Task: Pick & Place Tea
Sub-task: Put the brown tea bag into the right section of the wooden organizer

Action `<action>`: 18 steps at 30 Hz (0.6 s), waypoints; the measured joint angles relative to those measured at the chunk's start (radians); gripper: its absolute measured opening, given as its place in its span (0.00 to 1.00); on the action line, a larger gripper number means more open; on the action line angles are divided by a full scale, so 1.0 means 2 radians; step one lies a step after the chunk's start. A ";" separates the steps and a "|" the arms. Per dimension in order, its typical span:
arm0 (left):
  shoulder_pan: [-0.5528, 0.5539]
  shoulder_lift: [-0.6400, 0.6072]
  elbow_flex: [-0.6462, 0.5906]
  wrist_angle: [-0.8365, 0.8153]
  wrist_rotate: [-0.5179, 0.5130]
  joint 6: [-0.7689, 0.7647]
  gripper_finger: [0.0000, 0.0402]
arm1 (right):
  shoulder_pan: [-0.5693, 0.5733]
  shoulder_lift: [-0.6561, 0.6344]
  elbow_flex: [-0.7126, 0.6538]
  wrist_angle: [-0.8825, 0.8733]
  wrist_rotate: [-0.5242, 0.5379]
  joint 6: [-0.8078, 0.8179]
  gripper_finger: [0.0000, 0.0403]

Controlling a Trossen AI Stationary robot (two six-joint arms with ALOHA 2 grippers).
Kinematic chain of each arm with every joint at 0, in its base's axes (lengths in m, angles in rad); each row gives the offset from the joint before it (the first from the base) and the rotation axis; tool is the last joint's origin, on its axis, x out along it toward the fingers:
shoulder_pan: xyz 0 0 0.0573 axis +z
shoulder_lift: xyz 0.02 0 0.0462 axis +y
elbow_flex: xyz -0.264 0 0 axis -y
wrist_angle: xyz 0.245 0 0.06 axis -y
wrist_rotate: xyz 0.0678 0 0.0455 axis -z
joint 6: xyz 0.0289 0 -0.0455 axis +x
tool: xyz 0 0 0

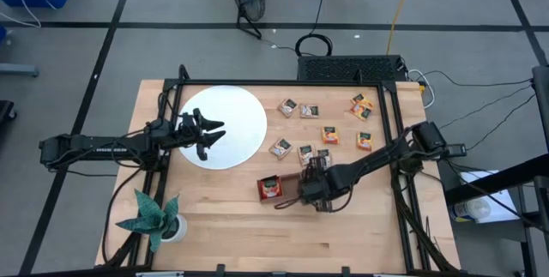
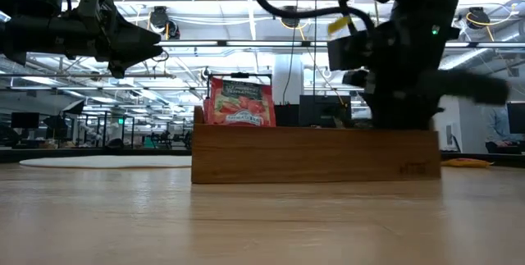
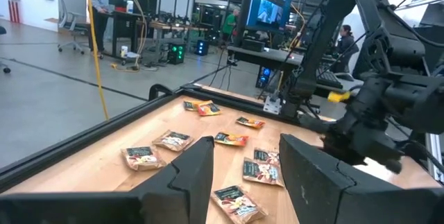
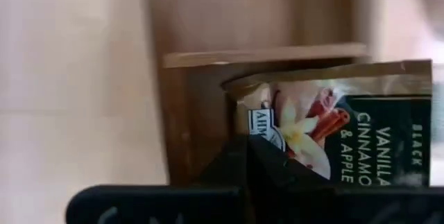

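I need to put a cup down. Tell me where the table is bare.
Bare wood: the front strip between the paper plant and the tray, and right of the tray toward the frame. Crowded: loose tea sachets fill the back right, the white disc covers the back left under the open left gripper, and the shut right gripper works over the tray.

Nine loose sachets (image 1: 329, 134) are counted on the tabletop, one of them half hidden beside the right arm (image 1: 377, 161), so the figure is not certain. One red sachet (image 1: 272, 187) is counted in the tray (image 2: 312, 154). One further sachet (image 4: 333, 134), a dark one, is seen only in the right wrist view. One tray is counted, one white disc (image 1: 236, 118) and one green plant (image 1: 154, 217). Two arms are counted, the left arm (image 1: 94, 150) being the second.
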 joint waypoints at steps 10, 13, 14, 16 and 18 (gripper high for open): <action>0.000 0.000 0.000 0.000 0.000 0.000 0.41 | 0.033 0.002 0.000 0.008 0.134 0.027 0.00; 0.000 0.000 0.000 0.000 0.000 0.000 0.41 | 0.033 0.001 0.000 0.010 0.121 0.024 0.00; 0.000 0.000 0.000 0.000 0.000 0.000 0.41 | 0.031 0.001 0.000 0.013 0.099 0.022 0.00; 0.000 0.000 0.000 0.000 0.000 0.000 0.41 | 0.028 0.001 0.000 0.021 0.048 0.011 0.00; 0.000 0.000 0.000 0.000 0.000 0.000 0.41 | 0.026 0.000 0.000 0.025 -0.001 0.003 0.00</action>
